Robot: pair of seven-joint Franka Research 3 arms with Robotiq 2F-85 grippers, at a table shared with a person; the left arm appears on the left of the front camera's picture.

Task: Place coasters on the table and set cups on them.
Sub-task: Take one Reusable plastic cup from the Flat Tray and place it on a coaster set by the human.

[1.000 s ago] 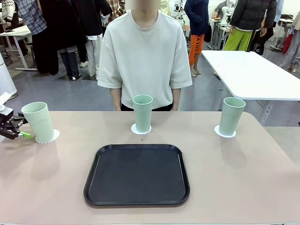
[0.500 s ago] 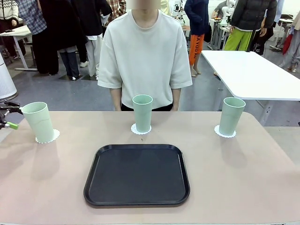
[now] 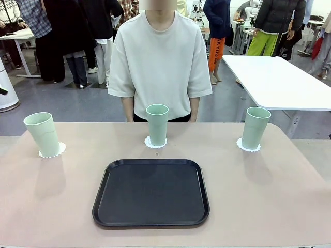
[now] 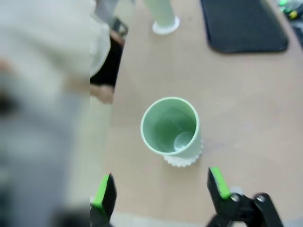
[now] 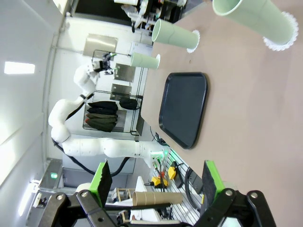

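Note:
Three pale green cups stand upright on the table, each on a white lacy coaster: the left cup on its coaster, the middle cup on another, the right cup on the third. My left gripper hangs open above and back from the left cup, whose coaster peeks out beneath it. My right gripper is open and holds nothing, well away from the right cup and its coaster.
A black rounded tray lies bare at the table's middle front. A person in a pale shirt stands at the far edge behind the middle cup. A white table stands off to the back right.
My left gripper drew back leftward from the left cup and left the front view. The cups, coasters and tray stayed where they were.

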